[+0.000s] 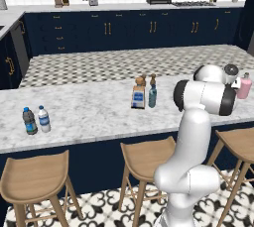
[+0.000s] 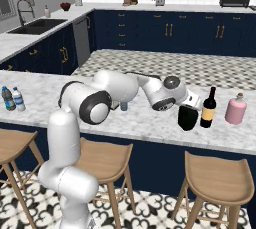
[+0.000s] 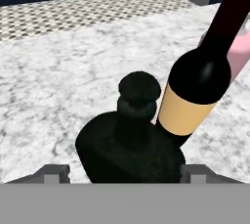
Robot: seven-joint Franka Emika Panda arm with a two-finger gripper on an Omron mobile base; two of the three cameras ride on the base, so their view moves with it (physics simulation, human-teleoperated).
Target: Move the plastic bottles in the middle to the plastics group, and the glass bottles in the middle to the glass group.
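The squat black flask point(image 3: 129, 140) stands on the marble counter point(image 3: 58, 81), close beside the tall dark wine bottle point(image 3: 200, 81) with its yellow label. The pink bottle point(image 3: 241, 47) is just behind. My gripper point(image 3: 126, 174) is open, its fingertips point(image 3: 53, 173) spread to either side of the flask's body, and it grips nothing. From the right base, the gripper point(image 2: 190, 107) hangs over the flask point(image 2: 188, 117), left of the wine bottle point(image 2: 208, 108) and pink bottle point(image 2: 235, 109). The cork-stoppered square bottle point(image 1: 139, 94) and slim blue-grey bottle point(image 1: 152, 94) stand mid-counter.
Two small water bottles, dark grey point(image 1: 30, 121) and blue-capped point(image 1: 44, 119), stand at the counter's left end. Wooden stools point(image 1: 34, 179) line the near side below the counter edge. Dark cabinets and a sink point(image 2: 37, 25) lie beyond.
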